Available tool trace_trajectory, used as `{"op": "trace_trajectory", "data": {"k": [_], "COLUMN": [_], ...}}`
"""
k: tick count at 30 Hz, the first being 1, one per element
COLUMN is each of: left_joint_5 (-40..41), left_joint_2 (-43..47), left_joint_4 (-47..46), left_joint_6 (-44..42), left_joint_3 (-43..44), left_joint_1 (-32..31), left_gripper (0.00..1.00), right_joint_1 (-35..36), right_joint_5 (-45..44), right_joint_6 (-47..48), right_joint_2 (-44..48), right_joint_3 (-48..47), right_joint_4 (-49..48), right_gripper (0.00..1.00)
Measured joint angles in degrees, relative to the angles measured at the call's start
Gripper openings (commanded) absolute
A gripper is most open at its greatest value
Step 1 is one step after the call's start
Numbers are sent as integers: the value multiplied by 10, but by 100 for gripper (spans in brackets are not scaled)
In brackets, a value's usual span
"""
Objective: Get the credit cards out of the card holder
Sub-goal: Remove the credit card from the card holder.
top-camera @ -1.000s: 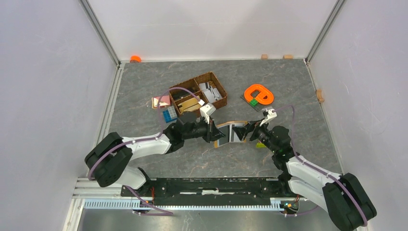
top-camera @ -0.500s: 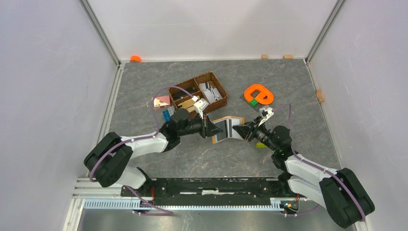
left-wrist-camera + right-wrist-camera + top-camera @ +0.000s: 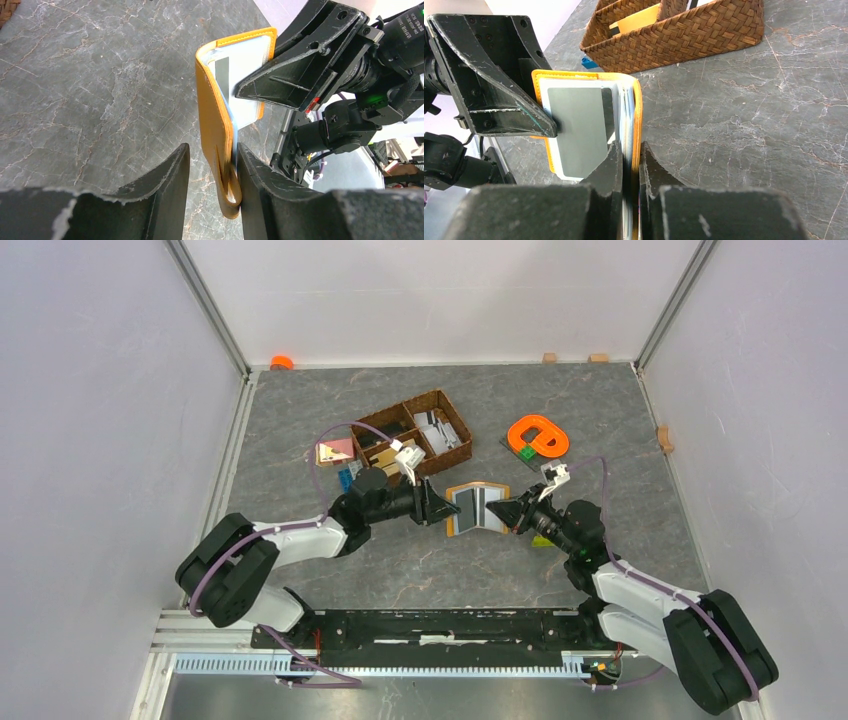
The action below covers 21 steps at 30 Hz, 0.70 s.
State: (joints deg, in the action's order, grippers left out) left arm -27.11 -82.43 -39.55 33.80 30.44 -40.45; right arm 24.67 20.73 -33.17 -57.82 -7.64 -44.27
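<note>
The left gripper point(image 3: 212, 160) has just let go. A second ago it was pinched on the card holder point(image 3: 477, 508). Now its jaws stand partly apart, and in the left wrist view the holder's lower edge and closure tab lean on one finger with a clear gap to the other. The holder has also drifted slightly toward the top of the overhead frame. On the other side, the right gripper point(image 3: 630, 150), which was spread wide a second ago, is now squeezed narrow on the holder's right-hand edge near the fold. To me that reads as a handover: the right arm carries the holder, and the left one is free to go for a card.

The holder hangs between the two arms at the centre of the overhead frame, just below and right of the wicker basket point(image 3: 684, 37). It is a mustard-orange bifold, open like a book, with pale blue lining inside. A flat grey card point(image 3: 576, 132) sits in the left-hand panel. I cannot tell whether the holder touches the tabletop. No card looks pulled out yet.
</note>
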Motion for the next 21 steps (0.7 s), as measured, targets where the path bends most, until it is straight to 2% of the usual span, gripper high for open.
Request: {"op": "trace_trajectory", "data": {"k": [4,9,15,16,18,20,21], "left_joint_5": [0,3,10,11,11,12,13], "left_joint_2": [0,0,0,0,0,0,0], "left_joint_4": [-4,-14,-15,-15,-15,-14,-13], "left_joint_6": [1,1,1,2,3,5,7], "left_joint_3": [0,-3,-5,-5,-5,-5,-5], "left_joint_1": [2,2,3,4,6,9,10], "left_gripper": [46,40,43,40,27,7,2], "right_joint_1": [0,0,0,0,0,0,0], "right_joint_5": [0,3,13,15,16,18,19], "right_joint_6": [0,-2,-5,-5,-6,-6,-6], "right_joint_2": [1,3,2,1,0,-1,-2], "right_joint_3": [0,0,0,0,0,0,0], "right_joint_4": [1,2,1,1,1,1,1], "right_gripper": [0,1,1,1,3,6,9]}}
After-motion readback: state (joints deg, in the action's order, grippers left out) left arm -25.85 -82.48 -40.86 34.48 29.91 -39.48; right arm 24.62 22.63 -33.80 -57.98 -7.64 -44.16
